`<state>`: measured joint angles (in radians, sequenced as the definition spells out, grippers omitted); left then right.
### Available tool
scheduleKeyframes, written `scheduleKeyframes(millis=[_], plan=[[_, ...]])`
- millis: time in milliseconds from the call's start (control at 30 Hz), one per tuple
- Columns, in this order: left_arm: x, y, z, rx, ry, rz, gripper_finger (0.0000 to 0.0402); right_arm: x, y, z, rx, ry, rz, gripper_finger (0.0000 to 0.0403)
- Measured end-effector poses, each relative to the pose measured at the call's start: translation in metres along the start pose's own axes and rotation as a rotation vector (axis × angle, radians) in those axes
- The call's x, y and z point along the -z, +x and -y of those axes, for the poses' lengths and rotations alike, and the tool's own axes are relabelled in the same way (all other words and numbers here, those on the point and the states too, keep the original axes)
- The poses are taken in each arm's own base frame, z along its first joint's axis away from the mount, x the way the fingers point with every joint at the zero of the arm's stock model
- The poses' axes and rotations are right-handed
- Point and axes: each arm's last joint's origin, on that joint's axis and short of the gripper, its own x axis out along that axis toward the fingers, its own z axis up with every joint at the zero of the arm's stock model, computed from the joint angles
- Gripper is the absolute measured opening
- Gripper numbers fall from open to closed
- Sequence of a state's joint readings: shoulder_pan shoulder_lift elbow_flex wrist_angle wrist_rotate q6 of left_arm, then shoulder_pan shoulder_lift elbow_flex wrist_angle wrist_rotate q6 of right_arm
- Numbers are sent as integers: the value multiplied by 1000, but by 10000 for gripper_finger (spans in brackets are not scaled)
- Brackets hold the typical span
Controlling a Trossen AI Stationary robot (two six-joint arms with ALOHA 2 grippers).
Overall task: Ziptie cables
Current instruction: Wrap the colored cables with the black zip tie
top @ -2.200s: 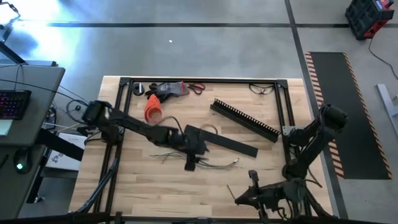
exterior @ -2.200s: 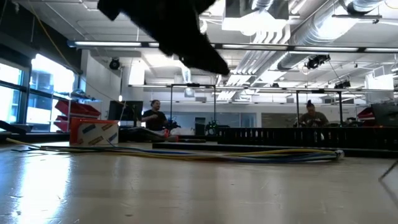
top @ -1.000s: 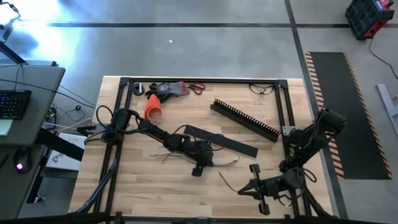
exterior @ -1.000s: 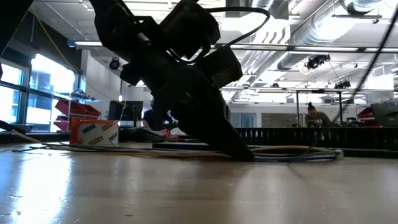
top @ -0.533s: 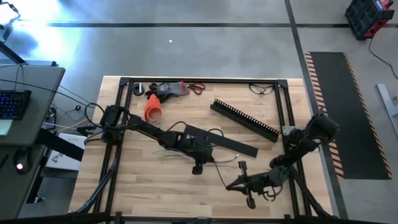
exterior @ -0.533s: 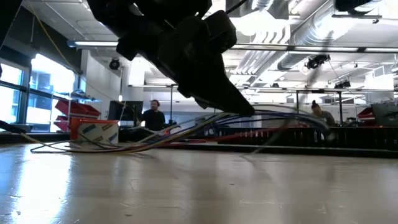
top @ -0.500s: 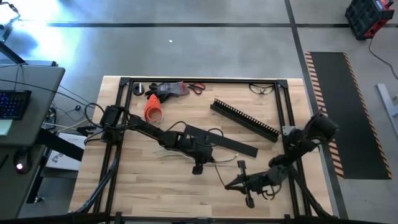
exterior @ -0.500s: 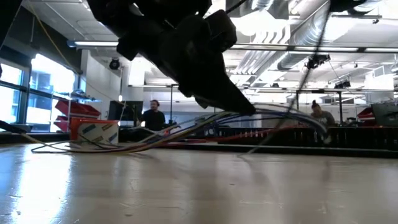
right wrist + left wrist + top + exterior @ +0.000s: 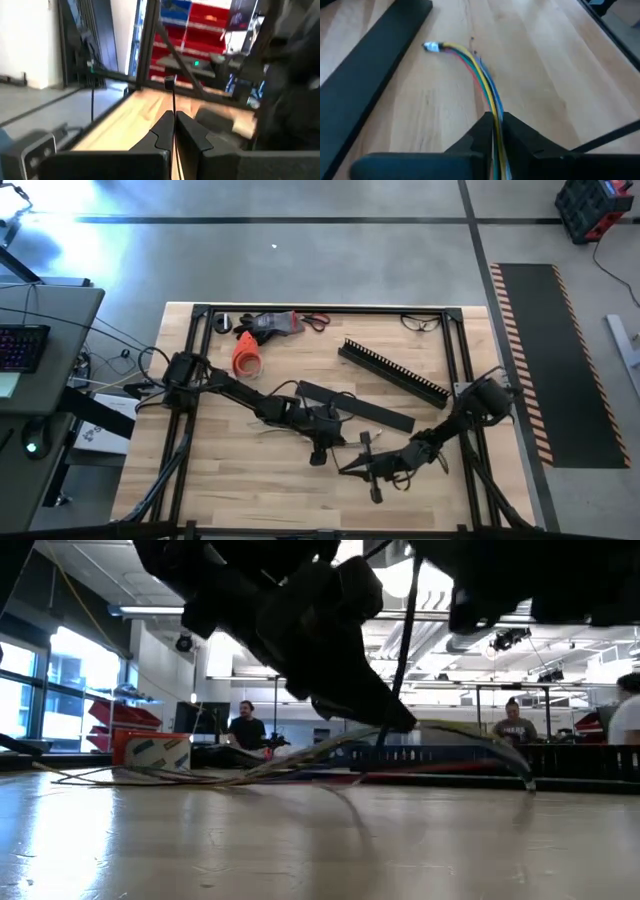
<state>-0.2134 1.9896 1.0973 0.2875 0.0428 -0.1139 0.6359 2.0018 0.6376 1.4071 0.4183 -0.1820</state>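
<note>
Pale wooden tabletop (image 9: 220, 470) inside a black metal frame carries the work, with an orange cone-shaped piece (image 9: 245, 356) lying behind the action, well clear of both sets of jaws, and a flat black bar close beside the left gripper

Starting at the left: the left gripper (image 9: 318, 445) sits near the table's middle, its jaws closed on the cables (image 9: 477, 75), a thin bunch of yellow, green, red and blue wires. In the left wrist view the bunch runs out from between the dark fingers (image 9: 520, 137) and curves ahead of them to a small white-tipped end resting on the wood. In the low view the bunch arcs up off the table at the grip, both ends drooping.

Further right, the right gripper (image 9: 362, 465) hovers just beside the left one, jaws pressed shut on a thin black ziptie strip (image 9: 173, 107) that stands straight out ahead of them.

Risks, as I judge them: the strip is slim and springy, so it may twist in the pinch and miss the bunch. The wires may fan apart beyond the left jaws, leaving a strand outside the loop. With the grippers this close, they could collide
</note>
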Motion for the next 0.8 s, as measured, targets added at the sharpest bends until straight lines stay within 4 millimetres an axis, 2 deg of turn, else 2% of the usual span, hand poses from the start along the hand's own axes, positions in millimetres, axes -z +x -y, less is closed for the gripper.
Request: scheduleKeyframes(millis=[100, 200, 300, 400, 533, 667, 800], plan=[[-10, -15, 1, -14, 3, -15, 59, 11, 9, -3, 2, 0, -35, 0], [-22, -34, 6, -88, 60, -18, 84, 24, 12, 2, 20, 75, -67, 0], [-33, -53, 24, -149, 142, 18, 97, 41, 13, 11, 51, 158, -112, 0], [-38, -66, 43, -137, 169, 85, 98, 49, 15, 16, 48, 188, -106, 0], [-15, -63, 62, -139, 152, 106, 95, 53, 17, 22, 28, 223, -97, 0], [14, -57, 71, -192, 98, 170, 95, 54, 19, 31, 54, 267, -92, 0], [42, -55, 79, -154, 102, 273, 96, 56, 20, 35, 66, 375, -96, 0]])
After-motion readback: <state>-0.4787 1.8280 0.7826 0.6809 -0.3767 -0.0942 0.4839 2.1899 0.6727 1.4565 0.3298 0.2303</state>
